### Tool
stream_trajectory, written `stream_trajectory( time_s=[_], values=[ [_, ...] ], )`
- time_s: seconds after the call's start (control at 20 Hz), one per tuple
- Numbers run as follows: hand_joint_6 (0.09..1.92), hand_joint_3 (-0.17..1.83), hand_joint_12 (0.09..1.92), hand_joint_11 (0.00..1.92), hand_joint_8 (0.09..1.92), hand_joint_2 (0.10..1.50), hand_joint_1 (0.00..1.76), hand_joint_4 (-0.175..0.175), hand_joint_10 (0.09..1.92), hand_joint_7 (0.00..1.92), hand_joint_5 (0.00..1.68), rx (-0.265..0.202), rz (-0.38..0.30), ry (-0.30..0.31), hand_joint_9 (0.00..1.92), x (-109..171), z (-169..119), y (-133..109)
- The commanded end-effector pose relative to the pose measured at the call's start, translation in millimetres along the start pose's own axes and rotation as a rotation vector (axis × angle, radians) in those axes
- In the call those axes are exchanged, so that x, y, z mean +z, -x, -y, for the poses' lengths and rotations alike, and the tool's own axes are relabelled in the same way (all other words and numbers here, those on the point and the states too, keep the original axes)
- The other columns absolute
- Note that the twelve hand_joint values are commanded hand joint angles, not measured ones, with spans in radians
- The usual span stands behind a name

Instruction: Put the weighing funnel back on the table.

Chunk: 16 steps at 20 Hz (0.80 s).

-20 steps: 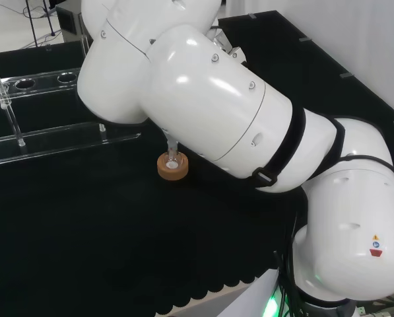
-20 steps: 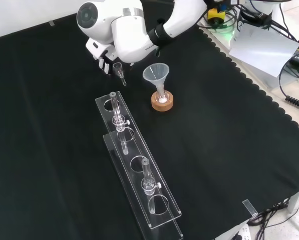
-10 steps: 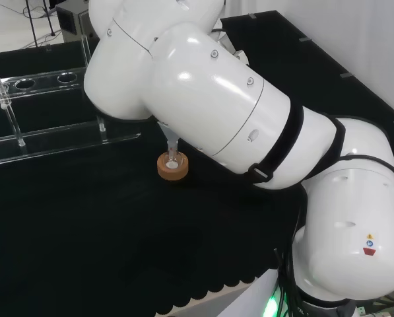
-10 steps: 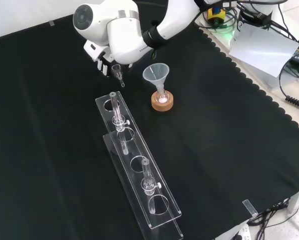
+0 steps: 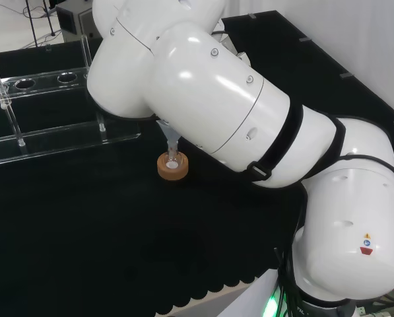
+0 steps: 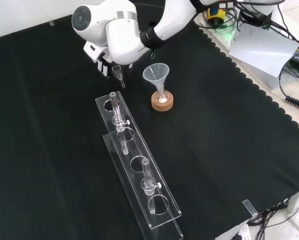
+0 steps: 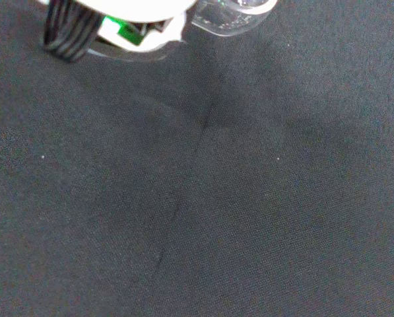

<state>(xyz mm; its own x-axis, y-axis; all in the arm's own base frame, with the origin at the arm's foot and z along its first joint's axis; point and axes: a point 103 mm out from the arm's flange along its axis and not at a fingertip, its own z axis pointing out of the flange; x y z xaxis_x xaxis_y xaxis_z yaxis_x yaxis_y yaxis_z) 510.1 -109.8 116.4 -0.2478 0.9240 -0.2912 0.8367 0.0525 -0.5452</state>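
Observation:
In the front view the hand point(image 6: 100, 62) hangs low over the black cloth near the top, its dark fingers pointing down. The weighing funnel point(image 6: 118, 73), a small clear scoop with a short stem, sits at the fingers' right side, stem slanting down towards the cloth, and the hand is shut on it. Whether the stem touches the cloth I cannot tell. In the wrist view a white part of the hand point(image 7: 117, 10) and the clear weighing funnel point(image 7: 233, 14) show above bare cloth. White arm links hide the hand in the head view.
The big funnel point(image 6: 156, 73) stands in a small flask on a cork ring point(image 6: 163, 102), just right of the hand in the front view; the cork ring point(image 5: 172, 166) also shows in the head view. A clear tube rack point(image 6: 139, 170) with two tubes runs towards the front edge.
The arm has swung slightly left in the front view, carrying the hand and the weighing funnel a little that way. The big funnel and rack have not moved.

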Motion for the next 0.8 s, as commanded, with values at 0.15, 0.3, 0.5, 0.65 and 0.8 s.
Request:
stream_trajectory(
  time_s=[0.15,0.3,0.5,0.65,0.8],
  values=[
    [0.99,0.76,1.04,0.84,0.68,0.68,1.09,0.149,0.40,0.81,1.12,-0.004,-0.001,-0.005,1.14,5.6,-6.2,-1.5],
    [0.99,0.76,1.03,0.85,0.68,0.68,1.09,0.148,0.40,0.81,1.11,-0.005,-0.004,-0.007,1.14,5.8,-7.6,-3.2],
    [0.99,0.76,1.03,0.85,0.68,0.68,1.09,0.147,0.40,0.81,1.11,-0.012,-0.009,-0.003,1.14,6.8,-8.9,-4.7],
    [0.99,0.76,1.03,0.85,0.68,0.68,1.09,0.146,0.40,0.81,1.11,-0.010,-0.006,-0.007,1.14,7.5,-9.9,-6.1],
    [1.00,0.76,1.03,0.85,0.68,0.68,1.09,0.145,0.40,0.81,1.11,-0.014,0.000,-0.013,1.14,8.8,-12.7,-11.5]
  ],
)
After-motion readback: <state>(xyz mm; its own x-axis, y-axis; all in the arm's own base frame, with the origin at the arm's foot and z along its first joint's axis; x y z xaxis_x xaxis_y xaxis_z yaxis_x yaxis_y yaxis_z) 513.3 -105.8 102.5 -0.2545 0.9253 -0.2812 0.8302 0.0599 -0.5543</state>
